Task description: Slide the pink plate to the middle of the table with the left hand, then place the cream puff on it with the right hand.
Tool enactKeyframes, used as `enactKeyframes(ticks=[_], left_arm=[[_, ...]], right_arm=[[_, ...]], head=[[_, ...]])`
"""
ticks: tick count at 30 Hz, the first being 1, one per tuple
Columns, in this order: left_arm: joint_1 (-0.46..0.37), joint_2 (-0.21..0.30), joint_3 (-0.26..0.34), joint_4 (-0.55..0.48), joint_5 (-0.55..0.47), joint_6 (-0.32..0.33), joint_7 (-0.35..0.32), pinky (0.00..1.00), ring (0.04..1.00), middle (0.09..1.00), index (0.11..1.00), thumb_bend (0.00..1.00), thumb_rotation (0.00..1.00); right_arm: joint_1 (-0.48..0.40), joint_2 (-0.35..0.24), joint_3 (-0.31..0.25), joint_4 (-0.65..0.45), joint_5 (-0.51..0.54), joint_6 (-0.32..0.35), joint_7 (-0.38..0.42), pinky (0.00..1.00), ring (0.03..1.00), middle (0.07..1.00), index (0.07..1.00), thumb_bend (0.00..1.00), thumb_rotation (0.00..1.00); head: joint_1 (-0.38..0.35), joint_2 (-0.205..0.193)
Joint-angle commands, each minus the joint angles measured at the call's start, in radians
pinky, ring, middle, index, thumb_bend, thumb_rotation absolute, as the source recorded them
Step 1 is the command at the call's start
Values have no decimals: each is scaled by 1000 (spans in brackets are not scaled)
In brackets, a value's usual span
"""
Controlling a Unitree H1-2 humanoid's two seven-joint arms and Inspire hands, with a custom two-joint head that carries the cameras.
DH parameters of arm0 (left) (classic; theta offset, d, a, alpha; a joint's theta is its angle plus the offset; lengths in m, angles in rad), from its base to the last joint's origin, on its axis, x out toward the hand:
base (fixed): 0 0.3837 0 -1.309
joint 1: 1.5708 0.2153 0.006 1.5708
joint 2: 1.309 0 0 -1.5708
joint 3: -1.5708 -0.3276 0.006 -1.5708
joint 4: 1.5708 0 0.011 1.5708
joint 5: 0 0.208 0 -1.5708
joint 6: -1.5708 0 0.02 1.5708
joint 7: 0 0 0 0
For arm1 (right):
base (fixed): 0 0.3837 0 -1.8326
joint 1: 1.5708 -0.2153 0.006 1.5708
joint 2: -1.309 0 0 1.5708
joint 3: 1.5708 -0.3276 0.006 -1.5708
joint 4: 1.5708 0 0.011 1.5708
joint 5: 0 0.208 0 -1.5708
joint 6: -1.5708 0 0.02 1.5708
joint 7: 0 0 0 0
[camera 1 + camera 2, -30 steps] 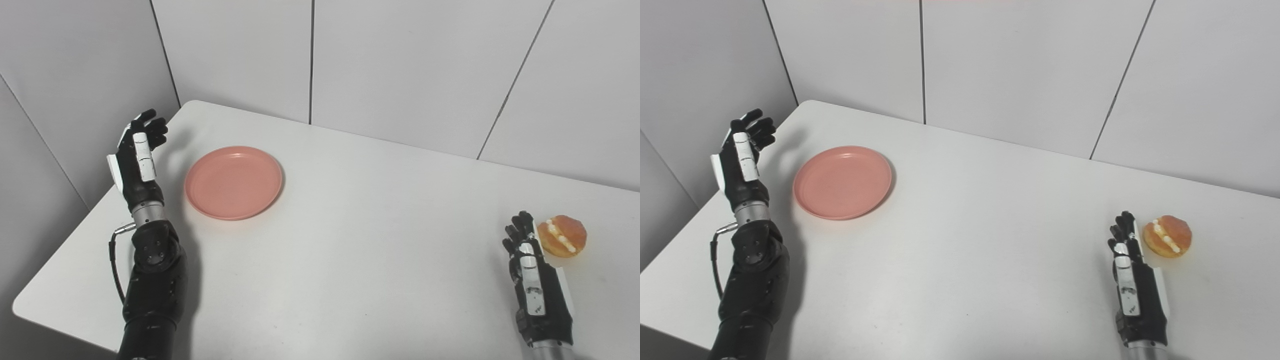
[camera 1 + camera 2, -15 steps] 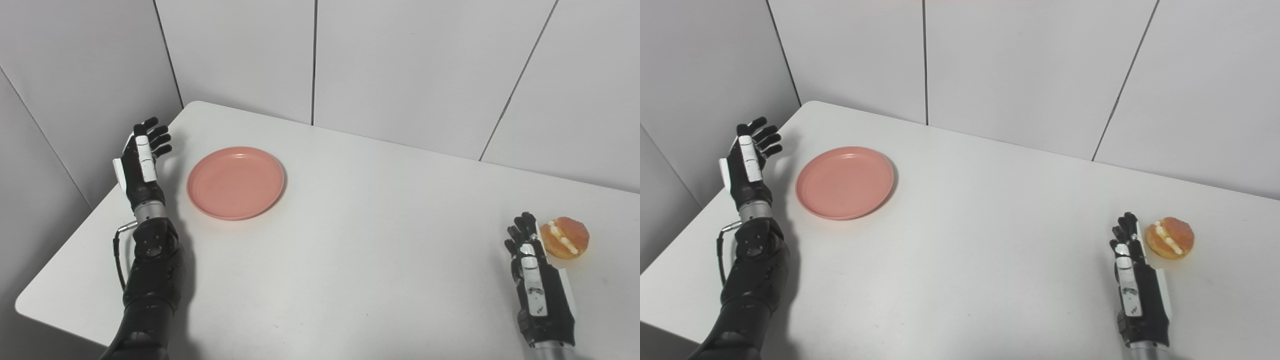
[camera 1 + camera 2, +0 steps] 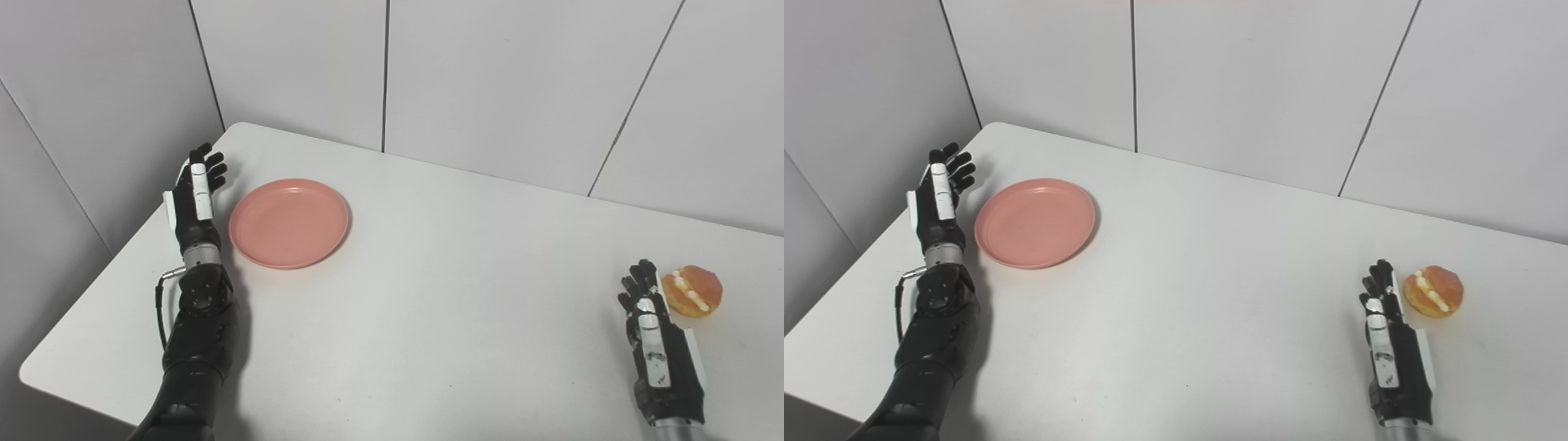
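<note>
Looking like a lab or test booth: plain white table (image 3: pixel 429 275) sitting in a corner, grey partition panels (image 3: pixel 502 79) with dark seams enclosing it on two sides, nothing domestic showing, humanoid robot arms working at it.

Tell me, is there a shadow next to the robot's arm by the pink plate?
Yes: in the left eye view a soft grey shadow lies on the table just right of the left hand, reaching the pink plate; in the right eye view the cream puff stays sharp, with no glare.
</note>
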Motion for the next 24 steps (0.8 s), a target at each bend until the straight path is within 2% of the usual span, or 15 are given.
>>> enactKeyframes(ticks=[1, 10, 24], left_arm=[[1, 3, -13, 14, 9, -7, -15, 838, 816, 810, 802, 813, 1000], [-2, 4, -21, 31, -2, 39, -26, 821, 827, 811, 797, 771, 1000], [17, 10, -33, -14, -19, 111, -56, 904, 886, 865, 848, 802, 1000]], right_arm=[[9, -2, -4, -8, 13, -21, 5, 1000, 1000, 1000, 1000, 528, 919], [6, 3, -4, -5, 9, -24, -2, 1000, 1000, 1000, 1000, 538, 911], [5, 1, -9, -4, 22, -22, 0, 1000, 1000, 1000, 1000, 533, 902]], head=[[0, 0], [0, 5], [2, 8]])
